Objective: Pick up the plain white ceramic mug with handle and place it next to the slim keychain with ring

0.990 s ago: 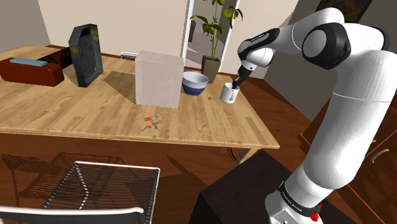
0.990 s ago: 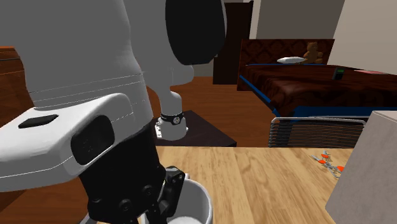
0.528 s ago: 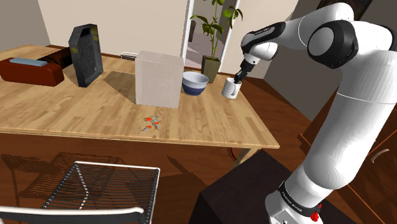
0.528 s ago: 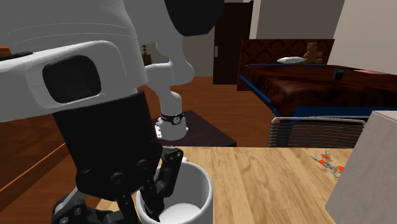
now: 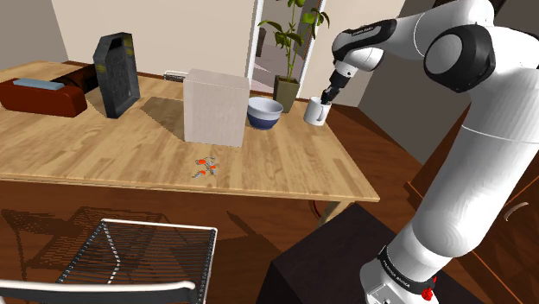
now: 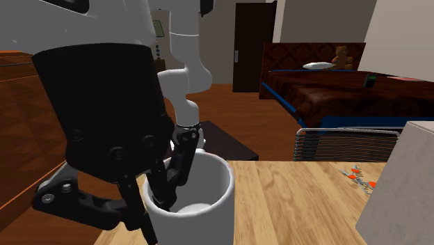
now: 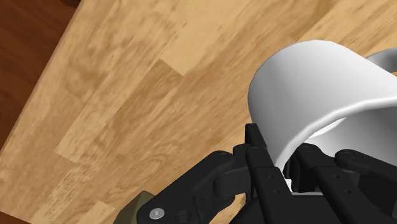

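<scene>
We find the gripper [image 5: 326, 97] right of centre near the top of the shoulder view. It is clamped on the wall of the white mug [image 5: 316, 112], with one finger inside the rim and one outside. The mug sits at the far right corner of the table [image 5: 104, 155], just right of the bowl [image 5: 264, 112]. We judge that it is raised a little off the wood. The keychain [image 5: 206, 167] lies well apart from it, near the middle of that frame and below the box [image 5: 214, 107].

The main risk, as we see it, is the grip itself. The fingers pinch only a thin wall near the rim, so the mug may swing or slip during a quick move. It is so close to the table's edge that a drop here could land on the floor. The straight line to the keychain also runs close past the bowl and the box's lower right corner, so a low carry could clip either one. Setting the mug down too close could put it on the keys rather than beside them.

The shoulder view gives us the whole layout and the route, but the pinch looks tiny there. The second exterior view shows the pinch up close at its lower left, with a finger plainly inside the cup, and the keychain at its right edge beside the box. The wrist view shows the planks under the mug and the table's edge, with dark floor beyond. We cannot pick out the handle with certainty.
</scene>
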You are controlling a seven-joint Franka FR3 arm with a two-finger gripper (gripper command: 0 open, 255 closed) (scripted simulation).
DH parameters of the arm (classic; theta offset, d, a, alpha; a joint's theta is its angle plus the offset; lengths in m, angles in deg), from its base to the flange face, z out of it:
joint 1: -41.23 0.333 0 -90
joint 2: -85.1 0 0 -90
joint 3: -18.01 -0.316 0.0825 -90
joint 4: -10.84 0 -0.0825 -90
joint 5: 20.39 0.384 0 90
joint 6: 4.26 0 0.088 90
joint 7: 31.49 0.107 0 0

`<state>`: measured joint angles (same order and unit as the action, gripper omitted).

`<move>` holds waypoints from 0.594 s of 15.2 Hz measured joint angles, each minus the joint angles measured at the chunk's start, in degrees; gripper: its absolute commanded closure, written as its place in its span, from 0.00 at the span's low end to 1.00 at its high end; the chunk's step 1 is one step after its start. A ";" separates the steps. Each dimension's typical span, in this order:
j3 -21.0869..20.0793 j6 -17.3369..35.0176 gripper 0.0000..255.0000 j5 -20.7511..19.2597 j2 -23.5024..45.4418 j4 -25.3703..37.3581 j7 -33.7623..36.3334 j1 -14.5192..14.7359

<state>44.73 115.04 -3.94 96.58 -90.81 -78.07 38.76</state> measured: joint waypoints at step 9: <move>0.37 -6.31 1.00 -1.24 -1.04 5.53 1.54 -0.13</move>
<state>45.10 108.72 -5.18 95.54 -85.28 -76.54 38.63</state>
